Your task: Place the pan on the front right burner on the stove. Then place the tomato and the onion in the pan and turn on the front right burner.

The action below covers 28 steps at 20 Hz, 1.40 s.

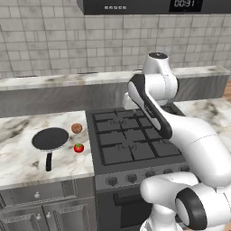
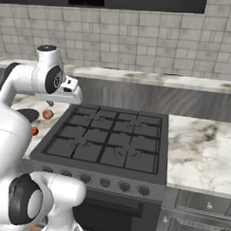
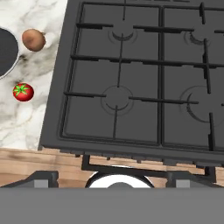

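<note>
Nearest the base, the stove (image 1: 135,140) sat bare while the end effector (image 2: 51,103), fingers spread and empty, hovered over it; fetching the pan (image 1: 50,138) from the bench's left side beside tomato (image 1: 79,147) and onion (image 1: 76,128) seemed the first step.

Landmark: the stove (image 1: 131,140). Its grates carry nothing, so there is open air over every section, front right burner (image 2: 134,158) included. Straight left of the stove, on the marble counter (image 1: 22,158), three things sit close together: pan (image 1: 50,138) farthest from the stove, handle pointing toward the counter front; onion (image 1: 77,128) and tomato (image 1: 79,147) between the pan and the stove's left edge. Onion just beside the pan rim, tomato slightly apart, a small gap between the two balls. Above the stove a dark hood (image 1: 149,5) caps headroom. Behind the stove a raised ledge (image 2: 152,78) and tiled wall block the back. Counter right of the stove is bare.
</note>
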Available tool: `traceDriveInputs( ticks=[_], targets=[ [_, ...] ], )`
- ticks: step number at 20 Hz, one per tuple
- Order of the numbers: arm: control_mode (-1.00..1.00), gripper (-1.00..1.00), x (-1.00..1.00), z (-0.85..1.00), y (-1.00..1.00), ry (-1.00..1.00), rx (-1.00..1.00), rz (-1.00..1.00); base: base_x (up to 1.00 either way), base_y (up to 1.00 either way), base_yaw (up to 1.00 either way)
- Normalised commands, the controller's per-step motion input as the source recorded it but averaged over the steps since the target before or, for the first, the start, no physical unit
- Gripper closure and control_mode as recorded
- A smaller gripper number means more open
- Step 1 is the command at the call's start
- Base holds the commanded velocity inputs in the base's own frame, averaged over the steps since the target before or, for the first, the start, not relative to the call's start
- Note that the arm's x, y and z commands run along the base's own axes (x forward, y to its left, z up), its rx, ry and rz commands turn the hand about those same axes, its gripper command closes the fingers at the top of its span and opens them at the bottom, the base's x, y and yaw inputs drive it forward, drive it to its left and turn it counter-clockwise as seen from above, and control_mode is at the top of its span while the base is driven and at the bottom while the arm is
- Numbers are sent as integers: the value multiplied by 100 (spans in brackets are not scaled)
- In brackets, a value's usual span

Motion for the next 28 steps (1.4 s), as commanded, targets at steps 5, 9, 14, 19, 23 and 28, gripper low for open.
traceDriveInputs(
  ticks=[5,9,14,19,23,28],
  targets=[
    [-100,-100,0,-8,31,6,0,0,0,0,0],
    [-100,-100,0,-4,27,10,3,0,0,0,0],
    [-100,-100,0,0,27,2,16,0,0,0,0],
    [-100,-100,0,0,34,0,15,0,0,0,0],
    [-100,-100,0,-3,51,0,7,0,0,0,0],
    [-100,-100,-2,-7,59,0,1,0,0,0,0]
  ],
)
